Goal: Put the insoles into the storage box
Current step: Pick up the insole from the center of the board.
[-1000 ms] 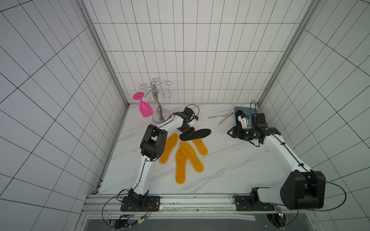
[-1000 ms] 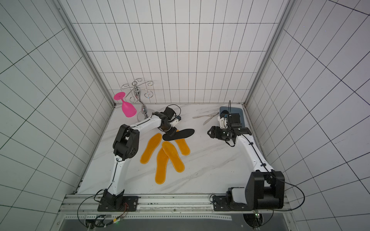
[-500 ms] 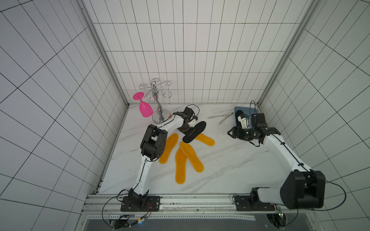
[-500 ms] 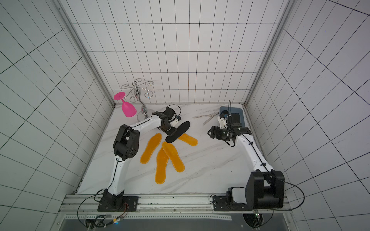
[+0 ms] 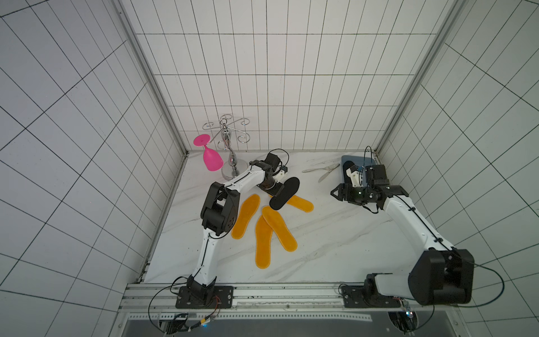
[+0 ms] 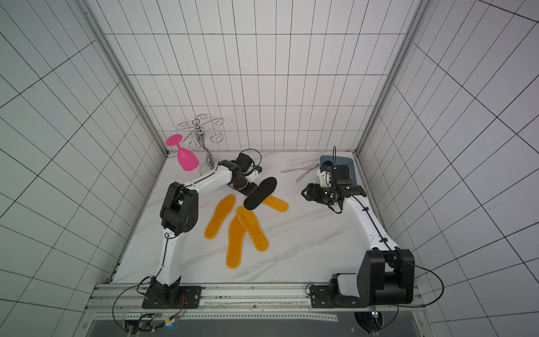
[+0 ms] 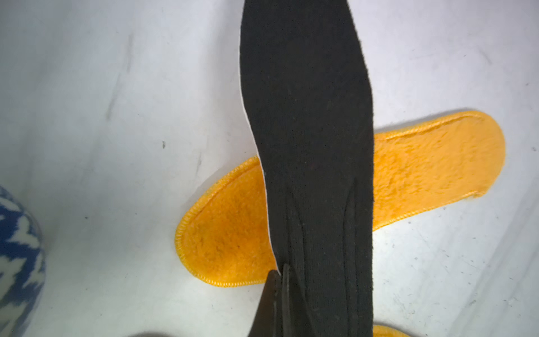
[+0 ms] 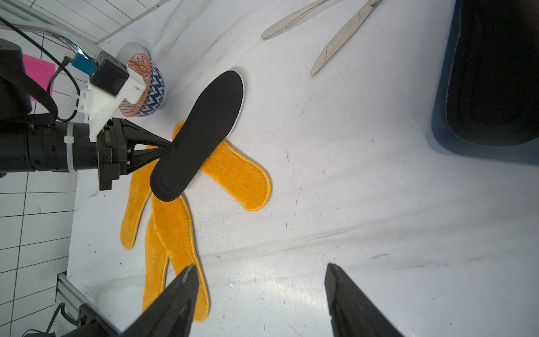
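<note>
Clamping shut on the black insole [image 5: 284, 197] by its edge, my left end effector [image 8: 172, 146] just lifted it off the orange insole [image 5: 303, 204]. It hangs tilted now, storage box [image 5: 350, 160] well apart, near my open right end effector [image 8: 259, 294].

Open tabletop [image 5: 350, 233] between insoles [image 5: 278, 230] and storage box [image 5: 348, 160]

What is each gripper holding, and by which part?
The left gripper pinches the black insole by its side edge, near one end. The right gripper is open, empty.
</note>
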Action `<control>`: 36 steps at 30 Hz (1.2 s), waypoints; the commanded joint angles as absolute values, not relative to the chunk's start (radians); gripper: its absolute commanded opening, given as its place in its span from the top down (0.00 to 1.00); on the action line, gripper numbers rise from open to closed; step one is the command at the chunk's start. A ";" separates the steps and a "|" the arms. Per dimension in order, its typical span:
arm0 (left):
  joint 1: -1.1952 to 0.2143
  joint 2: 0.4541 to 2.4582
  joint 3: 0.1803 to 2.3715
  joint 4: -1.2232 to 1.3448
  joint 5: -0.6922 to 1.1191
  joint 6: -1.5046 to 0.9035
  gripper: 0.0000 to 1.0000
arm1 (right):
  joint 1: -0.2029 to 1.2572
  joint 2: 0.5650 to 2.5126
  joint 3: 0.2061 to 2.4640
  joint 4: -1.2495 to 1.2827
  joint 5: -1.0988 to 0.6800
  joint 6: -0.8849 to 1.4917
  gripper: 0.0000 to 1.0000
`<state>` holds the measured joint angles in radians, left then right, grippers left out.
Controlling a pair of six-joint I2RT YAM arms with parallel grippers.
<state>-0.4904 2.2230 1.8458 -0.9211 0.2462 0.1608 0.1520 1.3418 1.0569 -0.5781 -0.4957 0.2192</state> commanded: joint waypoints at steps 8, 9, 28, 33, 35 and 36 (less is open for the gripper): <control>-0.451 2.115 1.747 -0.827 0.409 0.057 1.00 | 0.160 1.335 1.092 -0.525 -0.559 0.288 0.29; -0.451 2.102 1.731 -0.812 0.414 0.043 1.00 | 0.160 1.333 1.088 -0.515 -0.566 0.299 0.29; -0.552 1.782 1.344 -0.133 0.399 -0.488 1.00 | 0.217 1.356 0.988 -0.053 -0.754 0.689 0.32; -0.601 1.705 1.227 0.056 0.282 -0.645 1.00 | 0.256 1.400 1.005 -0.012 -0.767 0.698 0.38; -0.622 1.690 1.225 0.054 0.246 -0.646 1.00 | 0.263 1.415 1.004 -0.001 -0.767 0.699 0.40; -0.634 1.682 1.227 0.046 0.229 -0.639 1.00 | 0.267 1.424 1.006 0.001 -0.769 0.700 0.42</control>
<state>-0.6155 1.7218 1.2350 -0.0628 0.3161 -0.5743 0.2512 1.4010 1.0161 -0.0517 -0.7475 0.6819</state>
